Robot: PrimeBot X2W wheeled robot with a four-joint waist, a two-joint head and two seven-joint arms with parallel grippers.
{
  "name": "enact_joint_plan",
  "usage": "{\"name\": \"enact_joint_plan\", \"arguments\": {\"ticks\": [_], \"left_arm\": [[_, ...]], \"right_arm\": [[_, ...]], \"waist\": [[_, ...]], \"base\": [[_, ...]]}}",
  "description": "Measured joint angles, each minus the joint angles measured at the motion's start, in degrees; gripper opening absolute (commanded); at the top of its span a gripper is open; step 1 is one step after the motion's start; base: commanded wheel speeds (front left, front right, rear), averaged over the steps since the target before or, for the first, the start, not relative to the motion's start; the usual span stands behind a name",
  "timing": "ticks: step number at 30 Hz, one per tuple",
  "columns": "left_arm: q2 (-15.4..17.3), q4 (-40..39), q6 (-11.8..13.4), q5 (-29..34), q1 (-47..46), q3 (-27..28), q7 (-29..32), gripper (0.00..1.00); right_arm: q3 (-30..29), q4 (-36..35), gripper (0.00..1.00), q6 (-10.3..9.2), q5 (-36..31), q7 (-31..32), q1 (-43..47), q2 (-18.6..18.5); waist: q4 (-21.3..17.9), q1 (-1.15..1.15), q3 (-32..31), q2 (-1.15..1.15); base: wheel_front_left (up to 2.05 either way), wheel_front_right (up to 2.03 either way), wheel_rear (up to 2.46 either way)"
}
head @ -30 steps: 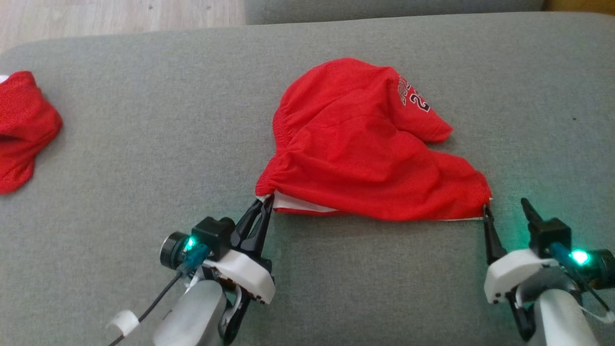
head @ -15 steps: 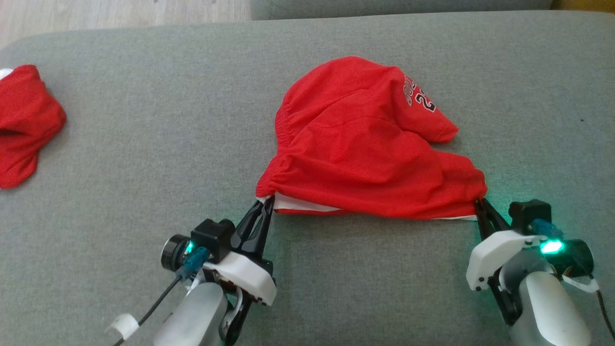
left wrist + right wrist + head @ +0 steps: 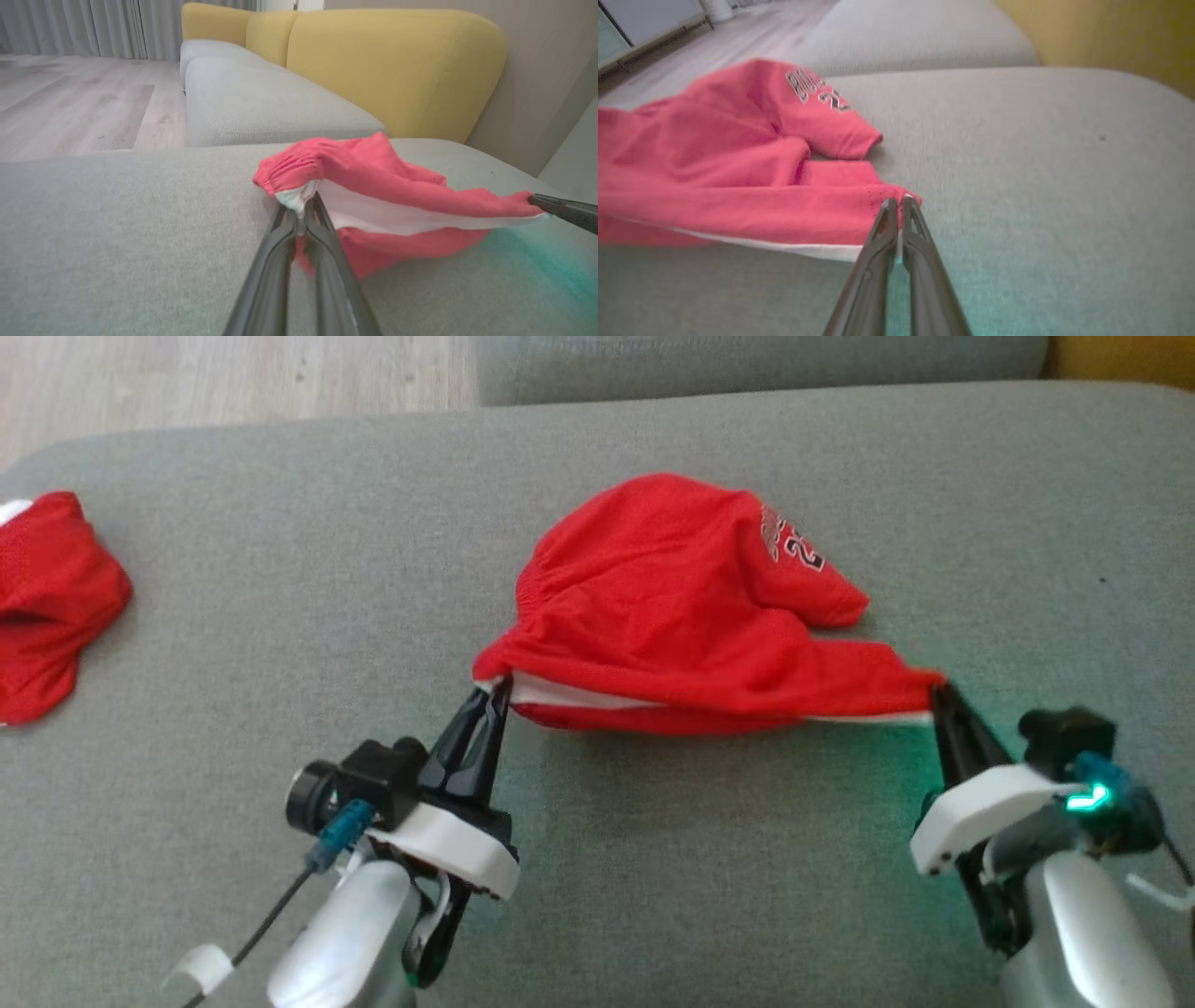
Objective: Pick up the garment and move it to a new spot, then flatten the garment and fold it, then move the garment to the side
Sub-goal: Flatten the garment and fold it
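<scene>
A red garment with a white lining and black-and-white lettering lies bunched on the grey sofa cushion. Its near edge is lifted off the cushion and stretched between both grippers. My left gripper is shut on the gathered waistband corner at the lower left, seen close in the left wrist view. My right gripper is shut on the garment's lower right corner, seen in the right wrist view. The far half of the garment still rests on the cushion.
A second red garment lies crumpled at the cushion's far left edge. Wooden floor shows beyond the cushion's back left. Another grey cushion and yellow backrests stand behind.
The right gripper went from open beside the garment's corner to shut on it. Both grippers then rose, lifting the garment's near edge off the cushion. The head camera shifted a little.
</scene>
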Motion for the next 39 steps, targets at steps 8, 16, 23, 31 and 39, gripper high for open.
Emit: {"name": "enact_joint_plan", "arguments": {"ticks": [8,16,23,31,39], "left_arm": [[5.71,-14.22,0.52,-0.47,-0.68,1.92,4.72,0.00],[11.91,-34.49,0.71,-1.59,-7.04,4.33,15.93,0.00],[14.28,-43.51,0.32,-3.64,-14.48,5.23,26.10,0.00],[14.55,-36.91,-1.59,-6.47,-20.65,5.02,30.18,0.00],[12.69,-23.30,-2.46,-4.80,-36.63,5.92,25.28,0.00]], "right_arm": [[0.37,-17.41,0.00,0.00,1.57,-1.22,-0.65,-1.70],[-1.48,-36.28,0.00,0.00,1.47,2.13,-2.22,-2.01],[-1.36,-45.11,0.00,0.00,1.05,7.80,-3.37,-1.53],[-1.08,-38.90,0.00,0.00,1.05,10.23,-10.27,-1.16],[0.26,-22.98,0.00,0.00,-2.55,5.73,-32.28,-2.36]], "waist": [[0.33,0.00,-4.01,0.00],[1.00,-0.01,-9.17,0.00],[1.08,-0.01,-9.72,0.00],[0.29,0.00,-5.22,0.00],[-1.62,0.02,2.98,0.00]], "base": [[0.00,0.00,0.00],[0.00,0.00,0.00],[0.00,0.00,0.00],[0.00,0.00,0.00],[0.00,0.00,0.00]]}}
